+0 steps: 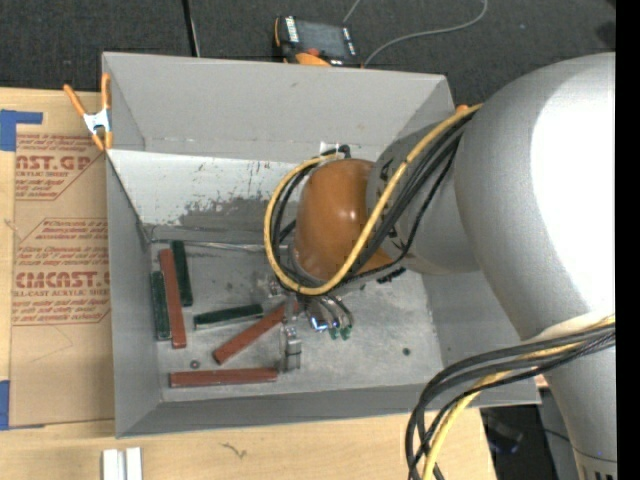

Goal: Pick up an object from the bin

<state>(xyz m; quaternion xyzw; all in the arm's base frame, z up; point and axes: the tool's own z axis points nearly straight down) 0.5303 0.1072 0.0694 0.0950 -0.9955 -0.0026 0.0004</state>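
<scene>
My gripper (281, 320) is low in the middle of the bin, under the arm's orange dome, and it is open. One grey fingertip (291, 351) touches down near the front; the other shows further back. Between them lies the upper right end of a red-brown stick (240, 340), which slants down to the left. Just behind it lies a dark green stick (228, 315). Another red-brown stick (222, 376) lies flat along the front wall, left of the near fingertip.
Along the left wall lie three more sticks side by side: a dark green one (157, 306), a red-brown one (172, 298) and a second green one (182, 271). The arm and its cables hang over the bin's right half.
</scene>
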